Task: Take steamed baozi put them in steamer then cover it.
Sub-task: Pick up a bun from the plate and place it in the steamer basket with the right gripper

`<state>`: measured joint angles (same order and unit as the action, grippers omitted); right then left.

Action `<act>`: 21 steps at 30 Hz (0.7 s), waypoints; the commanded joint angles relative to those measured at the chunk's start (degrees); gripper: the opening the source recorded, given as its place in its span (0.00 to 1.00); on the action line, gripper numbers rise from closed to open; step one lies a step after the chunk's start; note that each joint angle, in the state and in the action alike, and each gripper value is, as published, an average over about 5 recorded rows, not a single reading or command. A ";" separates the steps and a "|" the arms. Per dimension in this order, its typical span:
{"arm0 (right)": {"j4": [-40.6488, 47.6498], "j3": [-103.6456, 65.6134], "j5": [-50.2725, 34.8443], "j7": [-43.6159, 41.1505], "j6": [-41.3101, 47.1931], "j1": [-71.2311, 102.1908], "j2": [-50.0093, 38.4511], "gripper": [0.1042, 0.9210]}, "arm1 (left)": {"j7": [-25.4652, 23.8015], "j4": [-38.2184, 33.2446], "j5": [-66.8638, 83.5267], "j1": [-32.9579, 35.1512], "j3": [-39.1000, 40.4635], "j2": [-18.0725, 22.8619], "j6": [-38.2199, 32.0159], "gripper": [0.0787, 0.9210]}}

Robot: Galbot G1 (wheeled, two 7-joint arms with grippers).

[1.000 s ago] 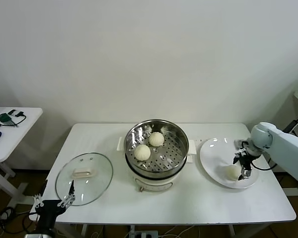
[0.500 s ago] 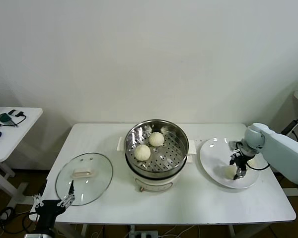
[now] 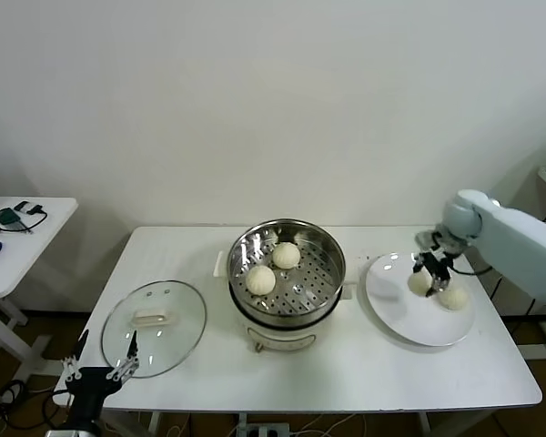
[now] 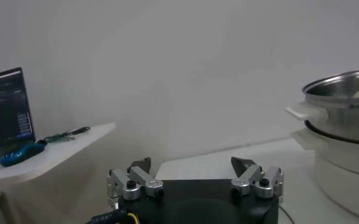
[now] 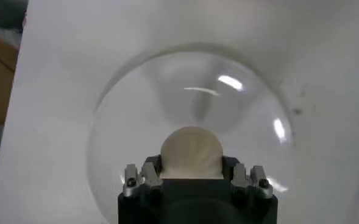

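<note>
My right gripper [image 3: 430, 272] hangs over the white plate [image 3: 396, 309], shut on a cream-white baozi [image 3: 419, 283]. The right wrist view shows that baozi [image 5: 191, 146] clamped in the right gripper [image 5: 191, 163] above the plate [image 5: 136, 103]. Another baozi [image 3: 452, 297] lies on the plate beside it. The steel steamer [image 3: 332, 251] stands uncovered at the table's middle with two baozi [image 3: 261, 279] [image 3: 286, 255] on its perforated tray. The glass cover [image 3: 155, 326] lies flat on the table's left. My left gripper [image 3: 98, 371] waits open above the table's front-left corner.
A small side table [image 3: 36, 228] with dark items stands at far left. In the left wrist view the left gripper [image 4: 194, 167] is open, with the steamer's side [image 4: 344, 122] beyond it. A white wall is behind the table.
My right gripper has shut on a baozi and carried it up and toward the plate's far side. A second baozi now shows on the plate. The left arm stayed still.
</note>
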<state>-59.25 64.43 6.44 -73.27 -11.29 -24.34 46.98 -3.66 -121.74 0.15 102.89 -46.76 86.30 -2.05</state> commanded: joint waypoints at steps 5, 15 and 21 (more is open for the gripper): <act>-11.60 11.69 -1.84 -3.43 -18.04 -21.62 11.35 0.66 | -0.03 -0.23 0.04 0.37 0.28 0.10 0.14 0.88; -22.21 7.19 1.20 -3.63 -17.27 -13.33 18.65 0.66 | -0.05 -0.19 0.21 0.83 0.33 -0.17 0.18 0.88; -23.80 6.73 3.77 -3.52 -17.07 -8.11 22.23 0.66 | -0.03 0.20 0.11 0.65 0.37 -0.10 0.16 0.88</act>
<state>-77.74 71.22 8.24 -76.27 -26.12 -35.46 63.48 -3.70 -121.87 0.33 103.74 -46.46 86.18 -1.88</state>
